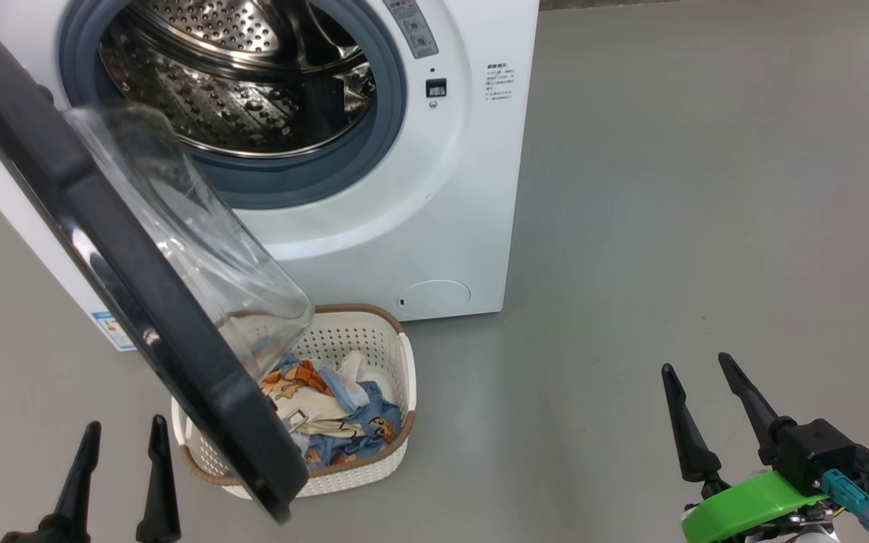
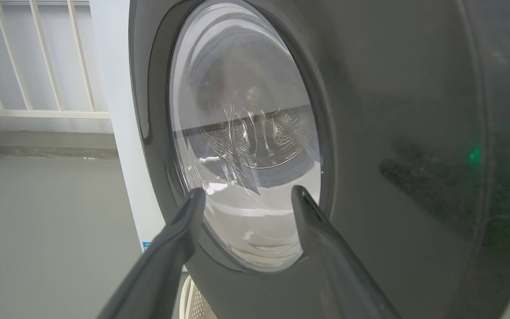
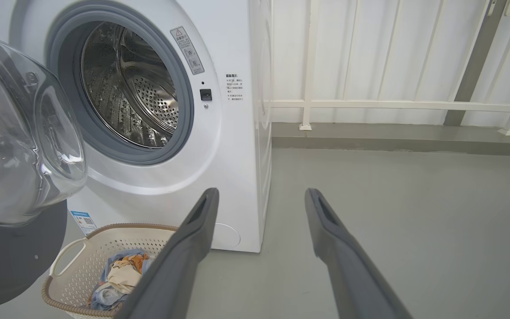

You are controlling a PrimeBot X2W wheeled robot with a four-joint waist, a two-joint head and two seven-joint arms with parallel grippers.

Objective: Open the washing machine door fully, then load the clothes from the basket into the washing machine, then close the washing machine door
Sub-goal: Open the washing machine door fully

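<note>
The white washing machine (image 1: 434,226) stands at the upper left with its steel drum (image 1: 238,83) exposed. Its black-ringed door (image 1: 140,302) with the bulging glass bowl (image 1: 201,249) hangs swung out over the basket (image 1: 374,467). In the basket lie the clothes (image 1: 344,422), light blue with orange bear prints. My left gripper (image 1: 124,434) is open, low at the left just outside the door; the left wrist view has it (image 2: 246,195) facing the door's outer glass (image 2: 246,133). My right gripper (image 1: 700,369) is open over bare floor at the lower right, empty (image 3: 259,195). In the right wrist view the basket (image 3: 82,257) and clothes (image 3: 122,274) sit lower left.
Grey floor (image 1: 706,188) spreads wide to the right of the machine. A white railing (image 3: 392,105) and a low kerb run behind it. The open door overhangs the basket's left half.
</note>
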